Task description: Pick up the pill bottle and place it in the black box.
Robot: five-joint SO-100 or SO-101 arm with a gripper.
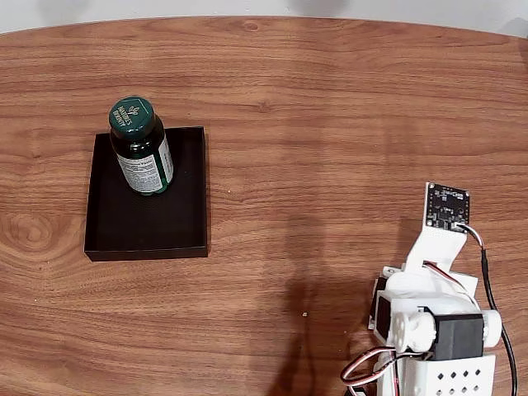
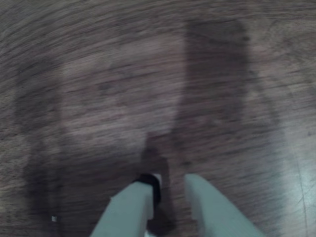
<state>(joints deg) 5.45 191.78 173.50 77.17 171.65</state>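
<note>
Fixed view: pill bottle point(image 1: 141, 147) stood upright inside the black box point(image 1: 177, 223), toward its far-left corner, arm folded well apart at lower right of the worktop point(image 1: 330, 107). Wrist view: end effector point(image 2: 170, 185) slightly parted, holding nothing, above bare wood. Placement looked complete; next move probably only parking the arm.

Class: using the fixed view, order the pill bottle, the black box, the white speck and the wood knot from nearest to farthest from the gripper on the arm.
1. White speck, on the table just left of the arm.
2. Black box, left of centre.
3. Pill bottle, standing in the box's upper part.
4. Wood knot, at the far left.
</note>
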